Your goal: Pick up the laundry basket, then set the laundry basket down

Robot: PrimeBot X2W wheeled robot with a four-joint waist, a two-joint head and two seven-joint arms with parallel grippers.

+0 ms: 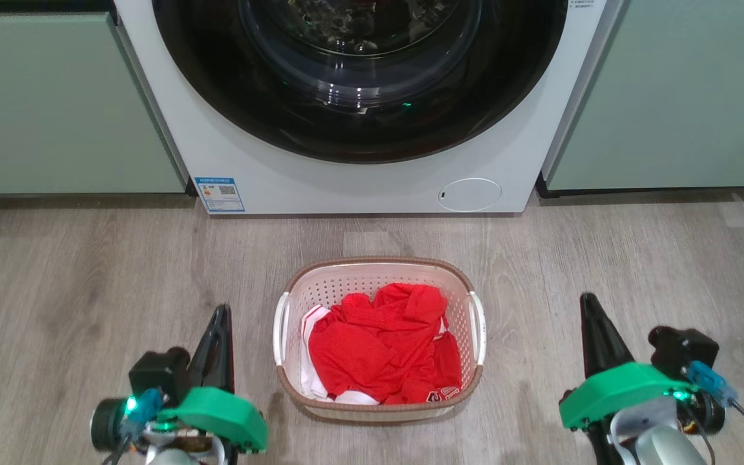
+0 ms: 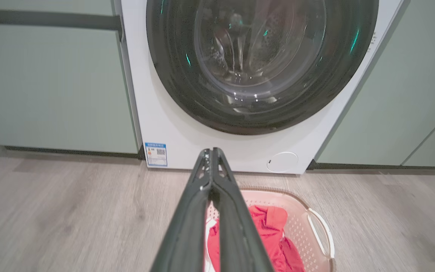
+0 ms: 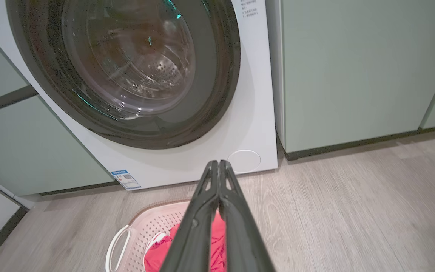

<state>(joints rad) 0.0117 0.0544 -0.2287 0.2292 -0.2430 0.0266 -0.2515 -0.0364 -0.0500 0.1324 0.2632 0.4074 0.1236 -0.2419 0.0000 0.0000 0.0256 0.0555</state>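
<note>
The basket (image 1: 378, 263) sits on the wood-look floor (image 1: 88, 290), in the middle of the head view, just in front of the washer (image 1: 359, 187) but apart from it. It stands upright, with its brown rim on top and a white handle (image 1: 279, 329) on each side. Inside lie crumpled red clothes (image 1: 382, 342), with a white garment (image 1: 310, 378) showing beneath them at the left and near edge.

The left end effector (image 1: 221, 310) hangs beside the basket's left side, near the handle there but not touching it. Its two dark fingers are pressed together and hold nothing (the left wrist view shows the tips meeting, with the basket below and to their right). The right end effector (image 1: 586, 298) is farther off on the basket's right, well apart from it, and it too is closed on nothing.

The washer's front is white, with a dark round glass door (image 1: 359, 77). A blue-and-white sticker (image 1: 219, 194) is at its lower left corner and a round hatch (image 1: 469, 194) at its lower right. Pale green cabinets (image 1: 55, 103) flank the washer on both sides.
</note>
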